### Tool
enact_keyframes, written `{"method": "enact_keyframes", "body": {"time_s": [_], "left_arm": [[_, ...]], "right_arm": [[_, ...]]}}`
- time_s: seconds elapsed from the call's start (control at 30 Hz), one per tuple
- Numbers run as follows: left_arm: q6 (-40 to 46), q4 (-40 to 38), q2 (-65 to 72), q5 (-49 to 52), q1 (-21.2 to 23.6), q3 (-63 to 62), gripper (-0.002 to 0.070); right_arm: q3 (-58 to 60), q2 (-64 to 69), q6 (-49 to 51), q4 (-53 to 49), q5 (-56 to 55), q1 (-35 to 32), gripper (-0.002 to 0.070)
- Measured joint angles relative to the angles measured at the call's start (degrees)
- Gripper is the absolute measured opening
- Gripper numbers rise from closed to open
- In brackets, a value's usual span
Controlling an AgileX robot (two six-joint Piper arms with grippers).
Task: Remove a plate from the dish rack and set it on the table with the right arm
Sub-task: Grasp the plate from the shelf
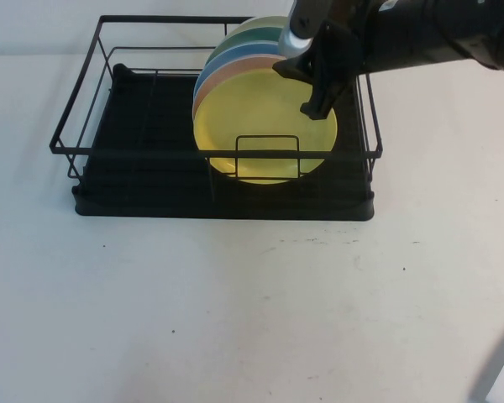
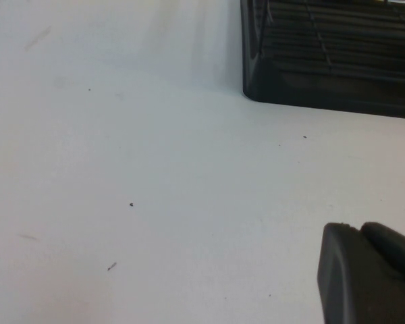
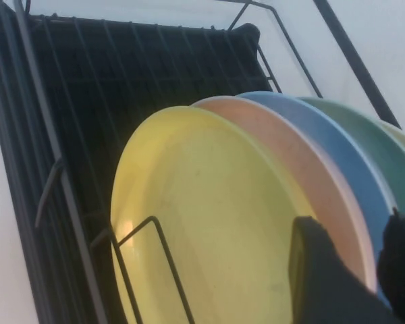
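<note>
The yellow plate [image 1: 260, 126] stands on edge at the front of a row of plates in the black wire dish rack [image 1: 151, 151], on the white table [image 1: 235, 311]. My right gripper [image 1: 307, 94] is at the plate's upper right rim. In the right wrist view the gripper [image 3: 358, 263] is open: one finger [image 3: 314, 277] lies across the yellow plate's [image 3: 202, 216] face, and the other is in front of the blue and green rims. My left gripper [image 2: 364, 233] shows only in the left wrist view, low over bare table near the rack's corner [image 2: 324, 61], its fingers together.
Behind the yellow plate stand a pink plate [image 3: 304, 162], a blue plate [image 3: 344, 155] and a green one [image 3: 378, 148]. A small wire loop [image 1: 267, 155] on the rack's front rail crosses the yellow plate's lower part. White table stretches in front of the rack.
</note>
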Motion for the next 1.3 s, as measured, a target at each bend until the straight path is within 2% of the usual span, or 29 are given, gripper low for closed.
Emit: {"method": "enact_keyframes", "body": {"time_s": [0.3, 1.17, 1.3], "left_arm": [[0.0, 0.0, 0.0, 0.0, 0.0, 0.0, -0.0004], [0.0, 0.0, 0.0, 0.0, 0.0, 0.0, -0.0004], [0.0, 0.0, 0.0, 0.0, 0.0, 0.0, -0.0004]], "right_arm": [[0.0, 3.6, -3.8, -0.4, -3.3, 0.0, 0.0194], [0.0, 8.1, -4.2, -0.9, -9.2, 0.0, 0.0193], [0.0, 8.3, -4.2, -0.9, -9.9, 0.0, 0.0153]]}}
